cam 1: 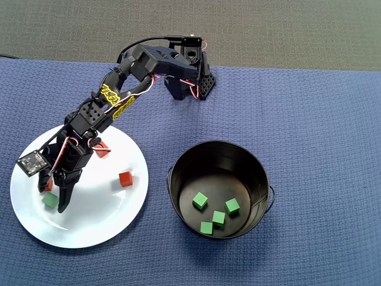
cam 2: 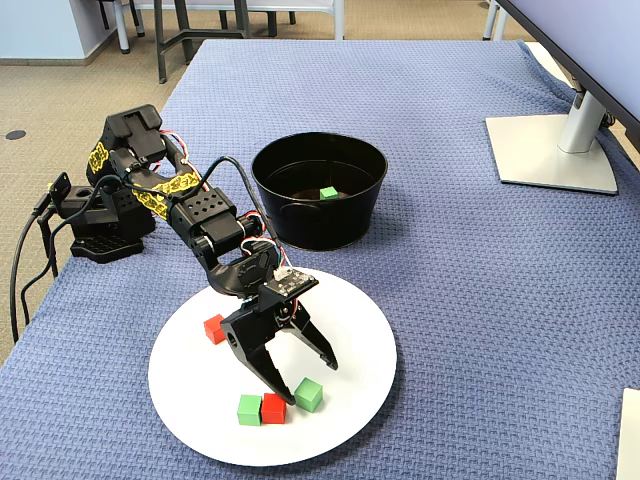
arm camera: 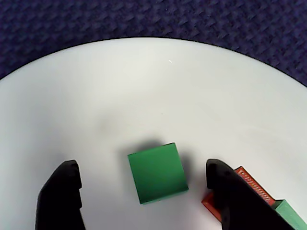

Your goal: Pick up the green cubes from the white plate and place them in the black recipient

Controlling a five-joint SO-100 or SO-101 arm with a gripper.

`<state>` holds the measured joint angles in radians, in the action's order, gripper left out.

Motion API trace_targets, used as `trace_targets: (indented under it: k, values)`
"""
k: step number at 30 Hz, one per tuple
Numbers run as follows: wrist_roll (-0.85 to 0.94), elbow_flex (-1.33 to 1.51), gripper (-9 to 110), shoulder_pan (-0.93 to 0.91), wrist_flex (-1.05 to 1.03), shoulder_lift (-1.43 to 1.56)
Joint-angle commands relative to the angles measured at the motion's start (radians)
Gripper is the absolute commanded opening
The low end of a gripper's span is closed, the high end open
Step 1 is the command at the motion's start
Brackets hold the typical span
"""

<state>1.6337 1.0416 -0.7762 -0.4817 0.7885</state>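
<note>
Two small matte green cubes remain on your large flat white plate [cam 2: 352, 395]. Nearest in the fixed view, one green cube [cam 2: 249, 409] sits touching a red-orange cube [cam 2: 273, 407]. Just beside that pair lies the other green cube [cam 2: 308, 394], and your black two-finger gripper [cam 2: 306, 382] straddles it with its jaws spread wide. In the wrist view that cube [arm camera: 157, 172] rests flat on the plate between the two fingertips [arm camera: 64, 189], clear of both. You can see the red-orange cube [arm camera: 240, 189] and a corner of the other green one [arm camera: 290, 213] behind the right-hand fingertip there. Farther back on the plate a second red-orange cube [cam 2: 213, 328] stands alone, near the arm. Beyond the plate, on the blue woven cloth [cam 2: 480, 250], stands your round black metal bucket [cam 1: 250, 173]; the overhead view shows four green cubes [cam 1: 200, 200] on its flat bottom.
</note>
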Motion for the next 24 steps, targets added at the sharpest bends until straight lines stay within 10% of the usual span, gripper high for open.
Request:
trace_targets:
  k: [1, 24]
  values:
    - [0.021, -0.094, 27, -0.021, -0.023, 0.006]
    - [0.032, -0.160, 26, -0.012, -0.029, -0.066]
